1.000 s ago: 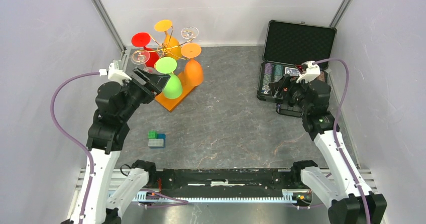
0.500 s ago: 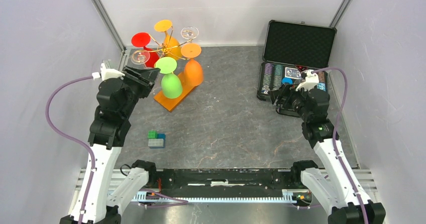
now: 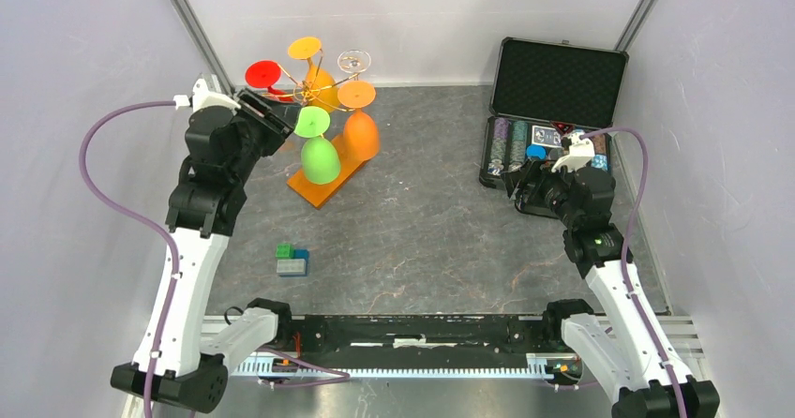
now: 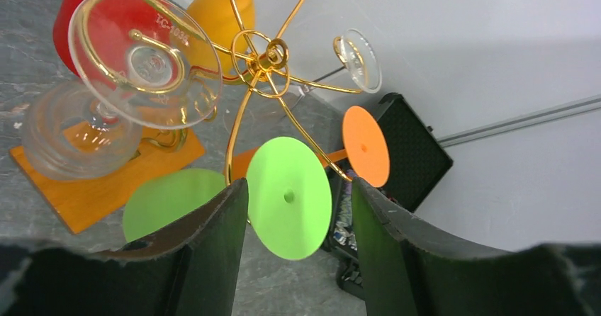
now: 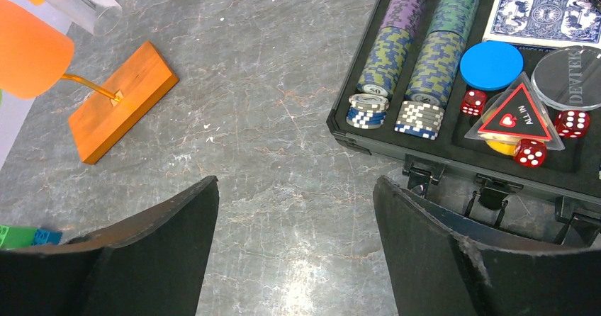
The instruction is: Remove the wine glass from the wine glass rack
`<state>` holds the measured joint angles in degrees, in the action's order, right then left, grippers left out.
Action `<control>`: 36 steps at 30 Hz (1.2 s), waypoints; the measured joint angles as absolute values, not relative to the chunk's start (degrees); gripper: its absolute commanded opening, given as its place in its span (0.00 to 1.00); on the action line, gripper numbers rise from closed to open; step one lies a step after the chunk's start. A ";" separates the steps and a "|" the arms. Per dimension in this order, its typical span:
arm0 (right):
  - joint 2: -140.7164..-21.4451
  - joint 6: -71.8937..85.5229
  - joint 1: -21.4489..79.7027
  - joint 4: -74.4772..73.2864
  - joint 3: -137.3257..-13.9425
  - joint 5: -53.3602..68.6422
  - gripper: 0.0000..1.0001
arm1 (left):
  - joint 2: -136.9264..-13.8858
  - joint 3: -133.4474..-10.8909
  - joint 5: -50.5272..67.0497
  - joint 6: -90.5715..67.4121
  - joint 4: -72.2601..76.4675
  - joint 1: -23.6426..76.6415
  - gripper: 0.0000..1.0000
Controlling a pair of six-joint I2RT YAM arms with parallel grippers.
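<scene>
The wine glass rack (image 3: 313, 91), gold wire on an orange base (image 3: 317, 187), stands at the back left with several glasses hanging upside down. They include a green one (image 3: 319, 158), an orange one (image 3: 361, 134), a red one (image 3: 264, 72) and a clear one (image 3: 353, 60). My left gripper (image 3: 269, 121) is open and empty, level with the rack's left side. In the left wrist view its gripper (image 4: 296, 185) frames the green glass's foot (image 4: 290, 210). A clear glass (image 4: 145, 57) hangs at upper left, by the gold hub (image 4: 273, 54). My right gripper (image 3: 517, 179) is open and empty.
An open black poker case (image 3: 556, 79) with chips, cards and dice stands at the back right, just behind my right gripper (image 5: 294, 185). Small green and blue bricks (image 3: 292, 261) lie on the grey table near the left arm. The rack's base (image 5: 120, 103) shows in the right wrist view.
My left gripper has risen and moved back-left, from in front of the green glass to the rack's left side. The right arm drew back slightly, then stayed still.
</scene>
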<state>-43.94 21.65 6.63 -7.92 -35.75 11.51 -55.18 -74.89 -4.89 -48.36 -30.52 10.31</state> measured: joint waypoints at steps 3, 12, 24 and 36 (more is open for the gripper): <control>-43.94 21.65 6.63 -7.94 -35.75 11.51 0.85 | -57.69 -76.18 -4.86 -45.98 -31.29 10.31 0.61; -43.97 21.65 6.63 -8.03 -35.75 11.46 0.85 | -59.90 -77.17 -3.81 -43.29 -32.08 10.31 0.59; -43.99 21.67 6.63 -8.05 -35.75 11.40 0.84 | -60.47 -77.95 2.07 -43.92 -33.41 10.17 0.61; -44.10 21.78 6.63 -8.25 -35.22 11.40 0.84 | -58.98 -74.63 4.69 -52.05 -32.23 10.07 0.38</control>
<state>-44.10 21.78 6.63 -8.25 -35.22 11.40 -58.98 -74.63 4.69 -52.05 -32.23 10.07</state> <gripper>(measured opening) 0.841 0.443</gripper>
